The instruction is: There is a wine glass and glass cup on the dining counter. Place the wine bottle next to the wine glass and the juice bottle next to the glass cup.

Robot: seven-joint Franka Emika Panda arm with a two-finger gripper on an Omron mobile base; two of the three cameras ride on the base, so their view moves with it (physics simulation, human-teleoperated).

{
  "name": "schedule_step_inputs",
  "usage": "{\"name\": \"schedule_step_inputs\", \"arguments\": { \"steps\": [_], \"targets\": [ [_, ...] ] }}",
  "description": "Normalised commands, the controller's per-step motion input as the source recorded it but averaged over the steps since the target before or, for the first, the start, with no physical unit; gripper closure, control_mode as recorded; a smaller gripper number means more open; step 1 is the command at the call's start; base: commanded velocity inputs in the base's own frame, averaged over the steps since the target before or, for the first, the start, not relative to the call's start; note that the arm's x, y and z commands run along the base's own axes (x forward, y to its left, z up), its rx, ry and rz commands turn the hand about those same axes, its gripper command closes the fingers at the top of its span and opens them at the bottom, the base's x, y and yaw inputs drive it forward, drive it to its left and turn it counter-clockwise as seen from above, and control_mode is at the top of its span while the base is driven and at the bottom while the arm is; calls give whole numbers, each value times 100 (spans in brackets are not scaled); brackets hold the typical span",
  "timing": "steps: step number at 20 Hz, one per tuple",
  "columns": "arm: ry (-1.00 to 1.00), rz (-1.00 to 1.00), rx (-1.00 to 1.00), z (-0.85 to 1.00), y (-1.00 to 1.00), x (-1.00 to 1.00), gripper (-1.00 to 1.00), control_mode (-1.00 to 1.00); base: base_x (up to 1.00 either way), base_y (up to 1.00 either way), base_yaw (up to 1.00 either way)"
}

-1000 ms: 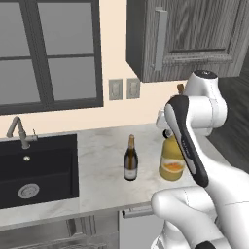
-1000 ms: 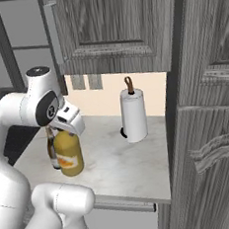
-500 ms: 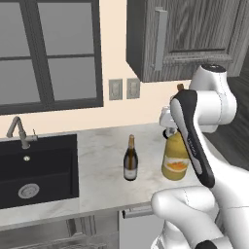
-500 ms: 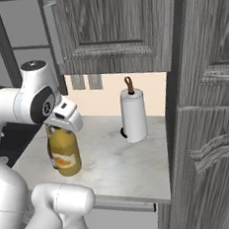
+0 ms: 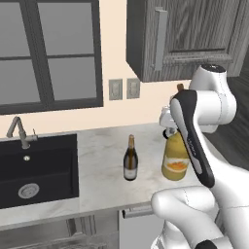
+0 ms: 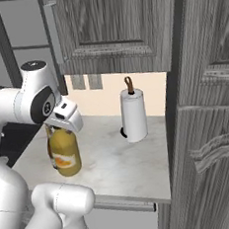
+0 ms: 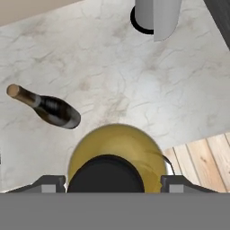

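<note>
On the marble counter, right of the black sink, the gripper is clamped on the cap of the juice bottle, with the paper towel roll beyond and the wine bottle upright just beside it.

This is a home kitchen. A marble-look counter runs along a cream wall and carries an inset black sink with a metal tap. Dark wood-grain cabinets hang above it, beside a dark-framed window. Two wall outlets sit over the counter, a paper towel roll stands at its back, and wooden floor shows past its edge.
</note>
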Motion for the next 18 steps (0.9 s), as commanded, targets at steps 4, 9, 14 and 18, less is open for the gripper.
{"name": "schedule_step_inputs", "arguments": {
  "steps": [4,9,14,18],
  "targets": [
    [0,0,0,0,0,0,100,100,-44,5,0],
    [0,0,0,0,0,0,100,100,-41,10,32],
    [0,0,0,0,0,0,100,100,-22,8,80],
    [0,0,0,0,0,0,100,100,-5,3,100]
  ]
}}
